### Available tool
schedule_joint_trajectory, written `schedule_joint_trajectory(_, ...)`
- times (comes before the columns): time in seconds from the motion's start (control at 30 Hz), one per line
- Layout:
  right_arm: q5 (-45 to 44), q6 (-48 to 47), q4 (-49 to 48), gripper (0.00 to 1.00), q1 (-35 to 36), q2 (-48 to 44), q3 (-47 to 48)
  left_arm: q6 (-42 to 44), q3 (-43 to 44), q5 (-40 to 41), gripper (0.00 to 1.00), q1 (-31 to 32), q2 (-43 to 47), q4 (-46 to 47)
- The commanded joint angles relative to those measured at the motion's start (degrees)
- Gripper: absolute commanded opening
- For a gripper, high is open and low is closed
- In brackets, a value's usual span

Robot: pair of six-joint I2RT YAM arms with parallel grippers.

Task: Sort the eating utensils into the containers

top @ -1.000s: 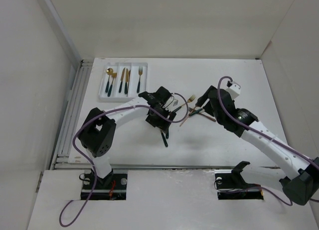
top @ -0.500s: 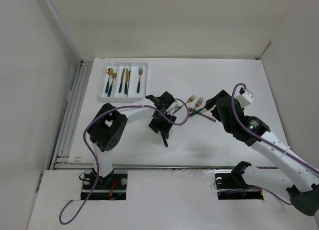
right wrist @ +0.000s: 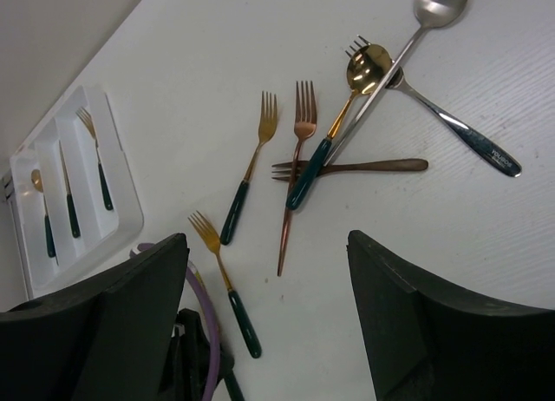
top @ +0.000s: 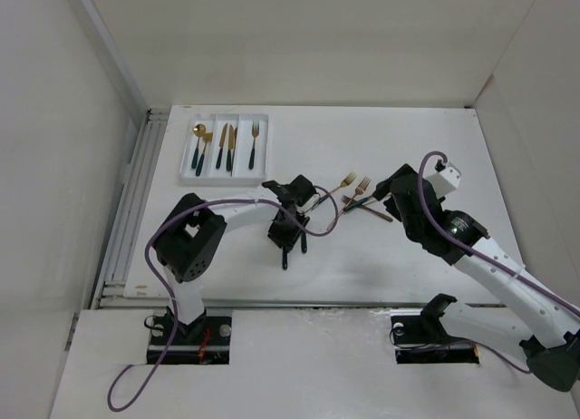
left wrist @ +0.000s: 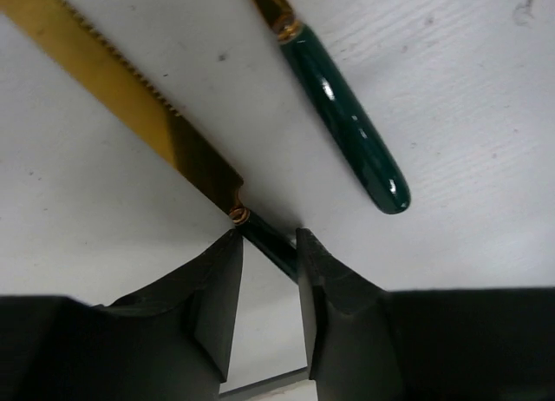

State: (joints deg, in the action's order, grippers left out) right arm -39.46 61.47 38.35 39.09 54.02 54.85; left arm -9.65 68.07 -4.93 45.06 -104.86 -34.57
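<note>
White table (top: 408, 138) carries everything. The landmark is the tray (top: 220, 178): white, flat, three long compartments. It holds spoons (top: 198, 131) in the left compartment, tray knives (top: 220, 145) in the middle and one fork (top: 255, 140) in the right, all gold with dark handles.

Left arm (top: 236, 206) extends to a spot right of the tray and nearer the bases. Right arm (top: 471, 247) is further right, well apart from the tray.

Left gripper (left wrist: 269, 236) is down at the table, near the tray's near right corner. Its fingers (left wrist: 217, 288) are almost together, pinching the dark handle of a gold serrated knife (left wrist: 121, 88) just behind the blade. The knife lies flat on the table. A second green handle (left wrist: 347, 123) lies just beside it, apart.

Right gripper (right wrist: 264, 236) hangs right of the tray above the loose utensils, fingers spread wide, nothing held.

The loose utensils are right of the tray:
- two gold forks (right wrist: 251, 158) and a copper fork (right wrist: 295, 171)
- a brown fork (right wrist: 364, 167) crossed by the gold spoon (right wrist: 368, 67) handle
- a silver spoon (right wrist: 440, 3)
- a silver handle (right wrist: 468, 139)
</note>
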Motion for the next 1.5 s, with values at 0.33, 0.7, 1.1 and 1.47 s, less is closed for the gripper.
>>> schedule_joint_trajectory(0.33,-4.4,0.6,0.6,0.79,0.5,-1.5,1.7,0.4,-4.9,3.2,0.20,-5.2,-2.5,-2.0)
schedule_joint_trajectory(0.7,-7.5,0.6,1.1,0.79,0.5,-2.0,1.7,1.7,-0.6,3.2,0.00,-5.2,-3.1,-0.8)
schedule_joint_trajectory(1.1,-3.4,-10.5,-12.0,0.78,0.5,8.6,4.4,2.7,8.1,6.6,0.00,-5.8,6.1,-3.7)
schedule_joint_trajectory(1.47,6.6,-18.8,-20.8,0.78,-2.8,22.3,12.8,4.8,27.8,10.6,0.00,-20.8,2.0,-3.7)
